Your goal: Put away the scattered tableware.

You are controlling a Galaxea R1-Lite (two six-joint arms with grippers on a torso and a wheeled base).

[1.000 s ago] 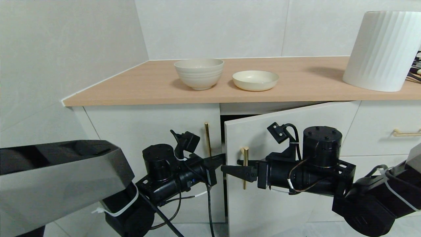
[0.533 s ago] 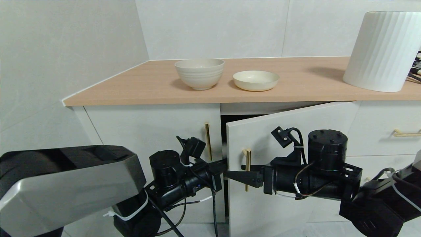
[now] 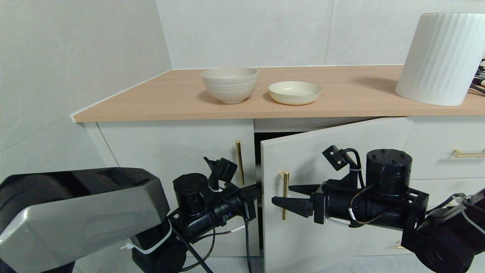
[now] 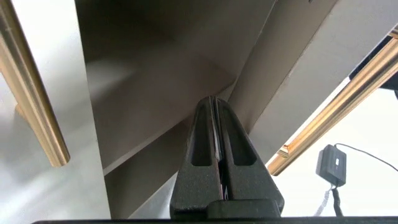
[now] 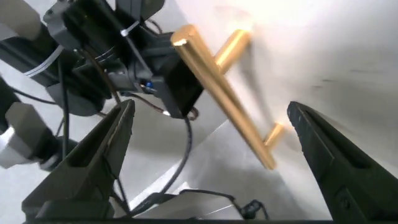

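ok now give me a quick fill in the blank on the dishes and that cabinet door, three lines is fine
1. In the head view the bowl stands to the ___ of the shallow dish.
2. The right hand is ___, with the gold handle between its fingers.
3. The left hand is ___, its tip at the edge of the part-open cabinet door.

Missing words: left; open; shut

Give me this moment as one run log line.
right claw open at handle | left claw shut, tip at door gap | cupboard door ajar | bowl, dish on counter
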